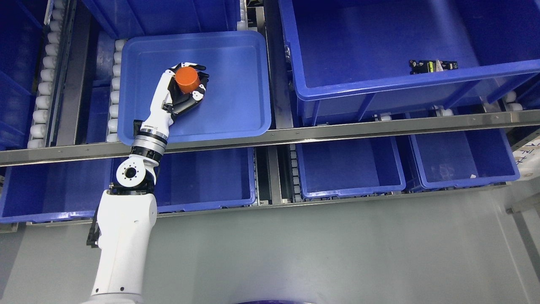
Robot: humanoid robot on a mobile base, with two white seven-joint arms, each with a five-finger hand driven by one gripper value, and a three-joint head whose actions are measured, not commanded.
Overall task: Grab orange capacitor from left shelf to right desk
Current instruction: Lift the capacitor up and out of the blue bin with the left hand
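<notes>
blue bins fill a roller shelf (pixel 270 134). left robot hand (pixel 185 88) is curled around the orange capacitor (pixel 187 80) over a shallow blue tray (pixel 236 109) on the upper level. risk: the smooth cylinder looks loosely cupped, so it could slip out on the swing right, or the forearm could clip the shelf rail. right arm and the bench are out of frame; a small part in the big bin (pixel 432 66) is too tiny to identify.

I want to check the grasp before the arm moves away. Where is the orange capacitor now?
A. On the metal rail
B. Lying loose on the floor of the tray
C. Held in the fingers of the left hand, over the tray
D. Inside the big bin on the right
C: the capacitor sits in the curled fingers of the left hand, above the tray.
</notes>
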